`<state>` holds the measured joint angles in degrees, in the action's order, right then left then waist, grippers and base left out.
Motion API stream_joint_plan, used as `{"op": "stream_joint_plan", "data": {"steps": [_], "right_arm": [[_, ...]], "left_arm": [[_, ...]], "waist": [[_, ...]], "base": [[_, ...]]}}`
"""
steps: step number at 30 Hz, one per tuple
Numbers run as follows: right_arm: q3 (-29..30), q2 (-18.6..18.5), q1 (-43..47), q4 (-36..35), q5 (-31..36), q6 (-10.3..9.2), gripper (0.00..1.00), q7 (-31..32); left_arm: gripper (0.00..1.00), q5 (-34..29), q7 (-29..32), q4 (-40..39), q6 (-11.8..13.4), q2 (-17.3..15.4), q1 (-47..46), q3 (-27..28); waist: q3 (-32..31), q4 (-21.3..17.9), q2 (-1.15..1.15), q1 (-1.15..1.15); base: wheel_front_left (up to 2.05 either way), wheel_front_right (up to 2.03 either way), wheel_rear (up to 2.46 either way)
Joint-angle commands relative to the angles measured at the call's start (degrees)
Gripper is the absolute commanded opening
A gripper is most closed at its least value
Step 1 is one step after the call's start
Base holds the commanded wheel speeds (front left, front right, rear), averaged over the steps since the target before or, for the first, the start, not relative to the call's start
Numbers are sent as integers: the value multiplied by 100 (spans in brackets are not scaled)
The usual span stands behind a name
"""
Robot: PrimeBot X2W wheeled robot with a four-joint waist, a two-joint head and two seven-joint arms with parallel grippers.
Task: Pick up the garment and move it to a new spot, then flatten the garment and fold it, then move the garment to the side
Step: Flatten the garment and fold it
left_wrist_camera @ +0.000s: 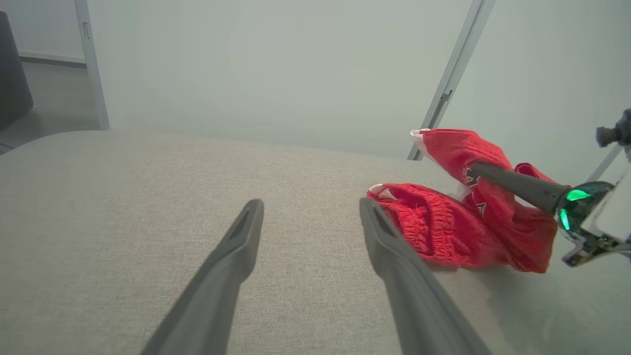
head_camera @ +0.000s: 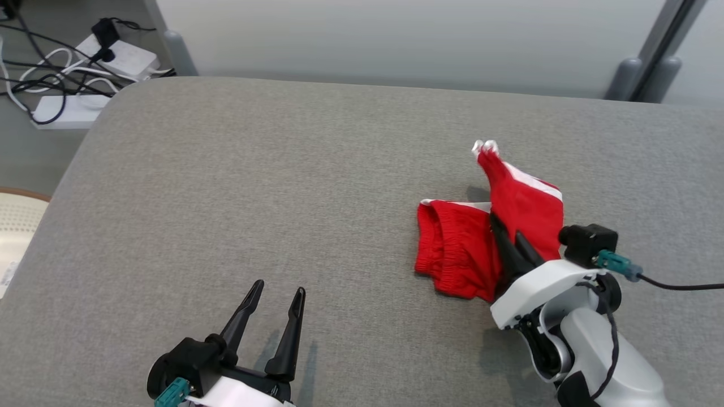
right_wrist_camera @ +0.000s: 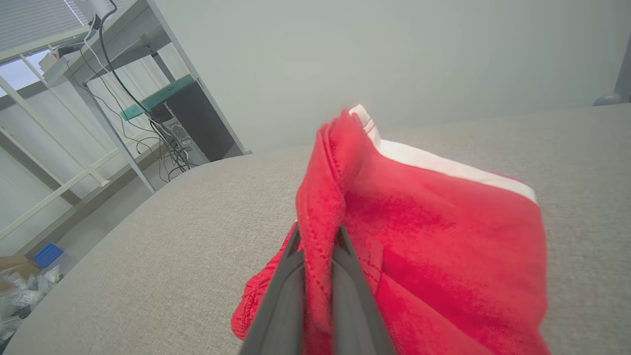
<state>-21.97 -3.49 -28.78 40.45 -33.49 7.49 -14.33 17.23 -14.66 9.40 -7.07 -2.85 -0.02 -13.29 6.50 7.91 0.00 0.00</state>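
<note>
Both show: right end effector [head_camera: 506, 227], mid-right, clamps a raised fold of the garment [head_camera: 458, 249] off the bench [head_camera: 283, 169]; left end effector [head_camera: 280, 287], lower left, gapes wide, empty.

A grey fabric-covered table [head_camera: 283, 198] spread across the middle, with a pale wall [head_camera: 396, 34] behind it. Beyond its far left corner, white power strips [head_camera: 121, 56] lay on the floor among tangled cables [head_camera: 51, 85]. Elsewhere (right wrist view) a computer tower [right_wrist_camera: 197, 123] sat beneath a metal desk frame [right_wrist_camera: 129, 159], and a blue box [right_wrist_camera: 48, 254] lay on the floor nearby.
</note>
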Motion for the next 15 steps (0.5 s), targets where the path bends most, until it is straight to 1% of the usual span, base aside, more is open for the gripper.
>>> {"op": "stream_joint_plan", "data": {"steps": [1,5,6,7,8,15], "right_arm": [[-196,60,-81,-46,-68,0,0,-66],[-533,60,-136,284,-220,0,0,-66],[-607,60,-156,330,-287,0,9,-66],[-701,60,-175,347,-356,0,46,-66],[-784,60,-193,337,-424,0,100,-66],[-1449,61,-110,0,-858,0,100,-66]], "left_arm": [[100,58,-34,-119,-42,-16,-180,150],[100,82,-34,-75,-42,-11,-189,82],[100,89,-34,-68,-42,-10,-187,71],[100,97,-34,-61,-42,-9,-184,64],[100,101,-34,-52,-42,-9,-178,61],[100,108,-34,-6,-42,-5,-133,77]], "waist": [[-2,121,0,0],[-9,302,0,0],[-11,340,0,0],[-12,371,0,0],[-15,395,0,0],[-90,451,0,0]], "base": [[0,0,0],[0,0,0],[0,0,0],[0,0,0],[0,0,0],[0,0,0]]}}
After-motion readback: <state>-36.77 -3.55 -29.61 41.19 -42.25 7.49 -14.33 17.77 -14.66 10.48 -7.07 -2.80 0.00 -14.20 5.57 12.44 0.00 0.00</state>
